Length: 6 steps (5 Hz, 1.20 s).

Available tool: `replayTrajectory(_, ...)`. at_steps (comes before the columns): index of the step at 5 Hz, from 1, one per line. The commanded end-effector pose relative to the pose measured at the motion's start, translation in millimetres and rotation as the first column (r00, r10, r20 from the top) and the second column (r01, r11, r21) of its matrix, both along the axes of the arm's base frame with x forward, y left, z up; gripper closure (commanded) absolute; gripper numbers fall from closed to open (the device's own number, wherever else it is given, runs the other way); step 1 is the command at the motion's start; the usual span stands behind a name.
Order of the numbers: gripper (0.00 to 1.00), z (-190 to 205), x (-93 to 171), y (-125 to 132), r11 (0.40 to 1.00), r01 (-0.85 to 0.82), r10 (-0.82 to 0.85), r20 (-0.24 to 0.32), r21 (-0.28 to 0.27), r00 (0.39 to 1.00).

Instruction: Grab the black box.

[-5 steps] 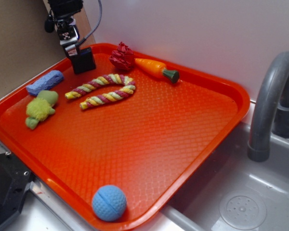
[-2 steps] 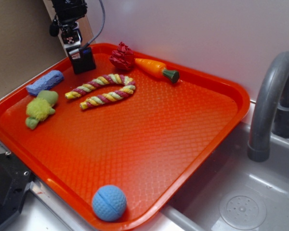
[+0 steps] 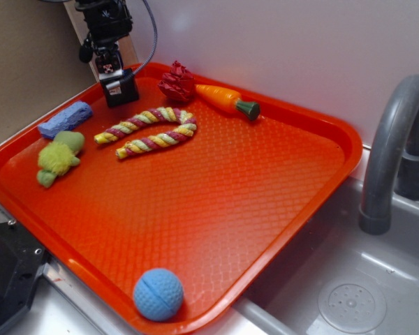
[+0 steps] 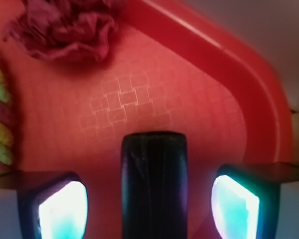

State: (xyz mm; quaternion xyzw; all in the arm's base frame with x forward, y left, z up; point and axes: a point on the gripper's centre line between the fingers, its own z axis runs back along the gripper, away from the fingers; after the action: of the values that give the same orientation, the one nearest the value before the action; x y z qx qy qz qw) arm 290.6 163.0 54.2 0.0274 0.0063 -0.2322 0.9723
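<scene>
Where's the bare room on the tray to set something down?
The widest bare patch on the tray runs between the rope toy, the carrot and the blue ball. The far left corner is crowded: black box, red pinecone toy, lavender block, green plush.

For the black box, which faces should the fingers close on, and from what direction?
From above, closing on its two long side faces. In the wrist view the black box stands between the fingers, open with a gap on either side, so the narrow width fits. Its flat, squared sides suit a pinch. The gripper sits right over it at the tray's far corner.
</scene>
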Motion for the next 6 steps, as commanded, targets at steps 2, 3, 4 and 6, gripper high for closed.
replayTrajectory(2, 1.00, 12, 2, -18, 0.997, 0.022, -0.028, 0.079, 0.077, 0.996)
replayTrajectory(3, 1.00, 42, -6, -34, 0.997, 0.018, -0.029, 0.143, 0.080, 0.989)
replayTrajectory(4, 1.00, 90, -19, -59, 0.995, -0.078, 0.066, 0.186, 0.058, 0.980)
replayTrajectory(6, 1.00, 160, -50, -127, 0.967, -0.251, 0.253, 0.072, -0.033, 0.965)
